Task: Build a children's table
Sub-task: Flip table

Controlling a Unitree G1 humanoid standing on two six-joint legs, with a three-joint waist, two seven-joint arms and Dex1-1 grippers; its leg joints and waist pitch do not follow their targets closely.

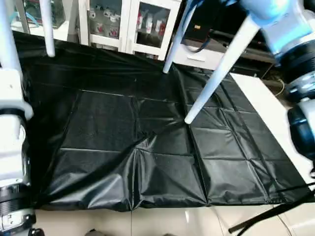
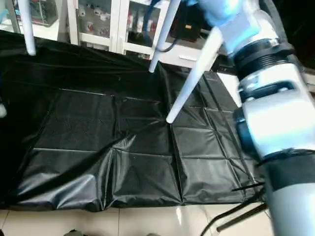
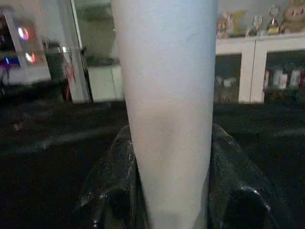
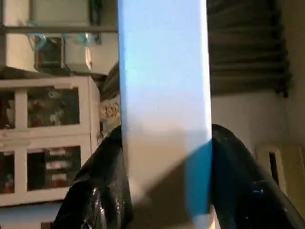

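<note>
Slanting down across the head views, 4 white tapered legs hang in the air above a black sheet that is creased into squares and spread flat below the robot. The leg nearest the middle runs from the robot's upper right down to a rounded tip just above the sheet. A second leg lies behind it on a similar slant, and a third hangs almost upright at the far left. The fourth leg shows at the robot's left edge, just above the left forearm.

The left hand pinches a white leg: in the left wrist view its 2 black fingers press against either side of the shaft, which rises straight up between them. The right hand grips the edge of the tabletop the same way in the right wrist view, with a black finger on each side touching it.

The right arm stands large at the robot's right. Beyond the sheet's far edge stand white cabinets with glass doors. Pale floor tiles show along the near edge of the sheet, and a white surface borders it on the robot's right.
</note>
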